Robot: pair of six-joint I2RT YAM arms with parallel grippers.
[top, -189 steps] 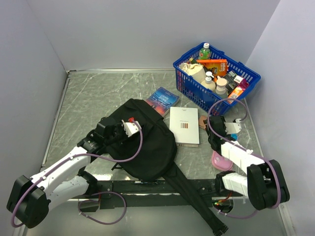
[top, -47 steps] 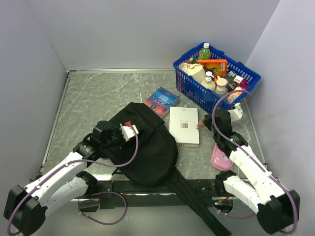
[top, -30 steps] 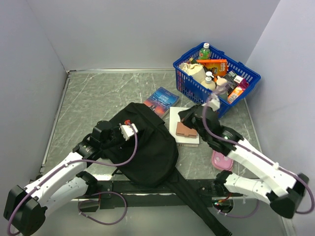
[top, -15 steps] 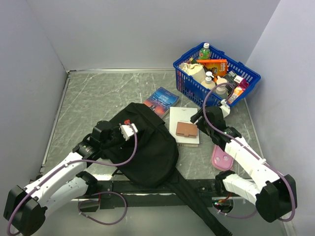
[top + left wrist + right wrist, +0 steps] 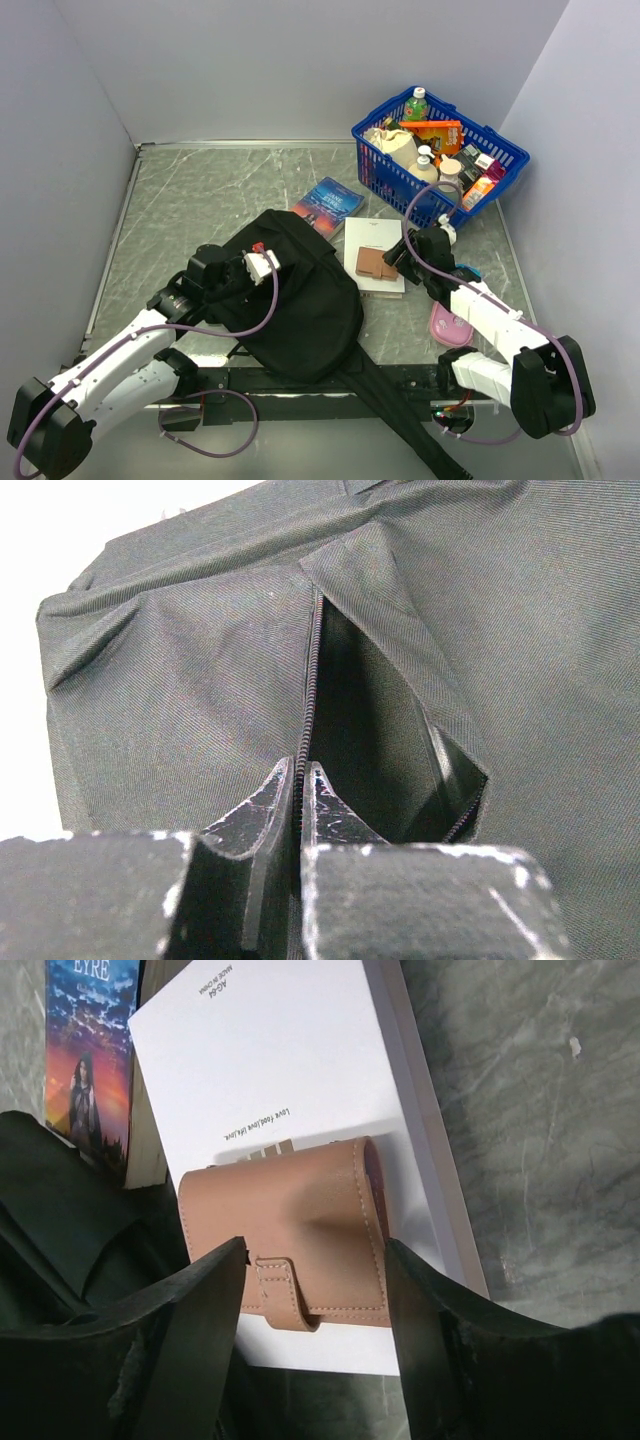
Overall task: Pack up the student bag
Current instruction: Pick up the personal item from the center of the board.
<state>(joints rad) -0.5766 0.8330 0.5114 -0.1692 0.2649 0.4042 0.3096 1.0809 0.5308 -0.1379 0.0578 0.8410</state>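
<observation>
The left gripper (image 5: 300,772) has its jaws pressed together on the zipper edge of the large soft black fabric backpack (image 5: 190,670). The zipper is open, and the dark gap widens just ahead and to the right of the fingertips. The right gripper (image 5: 315,1250) stands open, its fingers (image 5: 200,1300) on either side of a flat tan leather wallet (image 5: 290,1215) without closing on it. The wallet lies on a white rectangular book (image 5: 270,1070) just ahead. A blue paperback with a cloudy cover (image 5: 88,1070) lies further ahead to the left, on the grey marbled table (image 5: 540,1110).
</observation>
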